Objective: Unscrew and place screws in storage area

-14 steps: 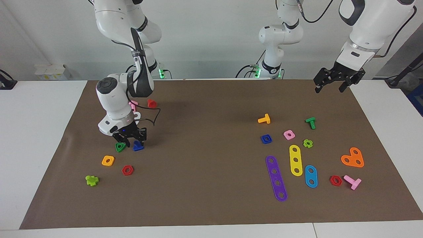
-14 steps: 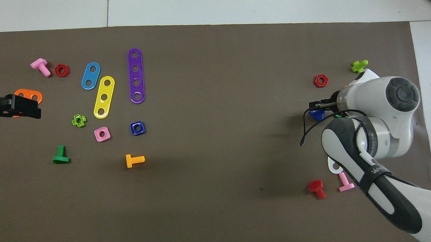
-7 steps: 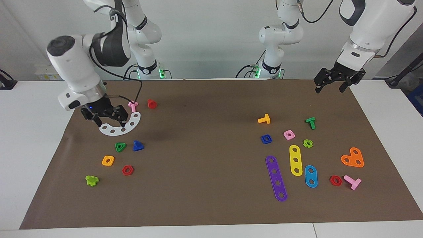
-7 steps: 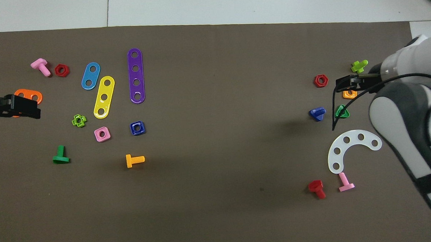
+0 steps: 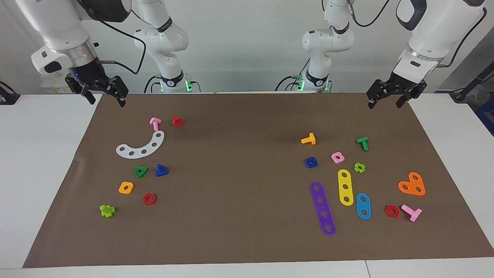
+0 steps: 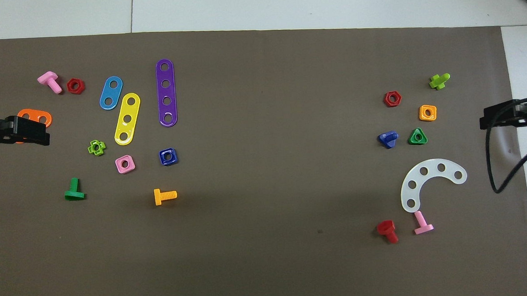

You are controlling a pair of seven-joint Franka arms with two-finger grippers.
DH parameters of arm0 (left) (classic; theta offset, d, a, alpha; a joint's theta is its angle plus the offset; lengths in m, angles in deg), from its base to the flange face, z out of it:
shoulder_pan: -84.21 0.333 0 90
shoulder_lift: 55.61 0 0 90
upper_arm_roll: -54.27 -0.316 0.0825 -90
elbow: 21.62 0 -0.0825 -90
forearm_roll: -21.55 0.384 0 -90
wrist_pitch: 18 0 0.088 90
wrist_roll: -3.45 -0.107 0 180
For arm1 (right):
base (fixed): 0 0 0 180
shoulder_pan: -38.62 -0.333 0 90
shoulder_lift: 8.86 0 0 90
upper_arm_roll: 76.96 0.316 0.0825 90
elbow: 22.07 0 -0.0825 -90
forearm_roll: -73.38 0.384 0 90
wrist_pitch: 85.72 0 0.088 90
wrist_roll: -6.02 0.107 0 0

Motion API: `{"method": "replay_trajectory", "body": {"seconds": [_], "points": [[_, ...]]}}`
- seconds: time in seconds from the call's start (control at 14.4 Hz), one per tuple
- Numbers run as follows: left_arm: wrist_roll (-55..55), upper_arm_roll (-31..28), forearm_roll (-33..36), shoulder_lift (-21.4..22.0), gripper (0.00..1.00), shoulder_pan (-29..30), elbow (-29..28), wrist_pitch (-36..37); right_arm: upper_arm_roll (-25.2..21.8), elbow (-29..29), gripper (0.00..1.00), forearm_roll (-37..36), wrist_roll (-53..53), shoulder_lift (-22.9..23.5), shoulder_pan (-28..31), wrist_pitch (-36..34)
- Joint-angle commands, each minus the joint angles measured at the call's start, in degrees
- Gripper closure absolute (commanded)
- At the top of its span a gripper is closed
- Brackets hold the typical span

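The dark-blue screw (image 5: pixel 161 170) (image 6: pixel 388 139) lies free on the brown mat, beside the green triangular nut (image 5: pixel 140 171) (image 6: pixel 418 137). It rests in the storage area (image 5: pixel 136 180) (image 6: pixel 405 118), the patch among the white curved strip (image 5: pixel 141 147) (image 6: pixel 429 183), the orange square nut (image 5: pixel 126 187) and the red hexagon nut (image 5: pixel 149 199). My right gripper (image 5: pixel 107 102) (image 6: pixel 489 119) hangs open and empty over the mat's edge at the right arm's end. My left gripper (image 5: pixel 384 105) (image 6: pixel 40 133) waits open over the mat's edge at the left arm's end.
A pink screw (image 5: pixel 155 123) and a red screw (image 5: pixel 177 121) lie by the white strip, and a lime cross piece (image 5: pixel 107 211) sits farther out. Toward the left arm's end lie purple (image 5: pixel 322 208), yellow and blue strips, an orange plate (image 5: pixel 412 184), several nuts and several screws.
The right gripper let go of the dark-blue screw beside the green nut. It then rose and drew back to the mat's edge at its own end. The left arm has not moved.
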Motion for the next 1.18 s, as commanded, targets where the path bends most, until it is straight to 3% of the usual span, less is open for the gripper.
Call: {"method": "replay_trajectory", "body": {"seconds": [0.0, 1.11], "points": [[-0.2, -0.2, -1.0, 1.9, 0.0, 0.3, -2.3, -0.7, 0.6, -1.4, 0.0, -0.6, 0.0, -0.1, 1.4, -0.7], [-0.2, -0.2, -1.0, 1.9, 0.0, 0.3, -2.3, -0.7, 1.3, -2.4, 0.0, 0.2, -0.4, -0.6, 0.7, -0.1]]}}
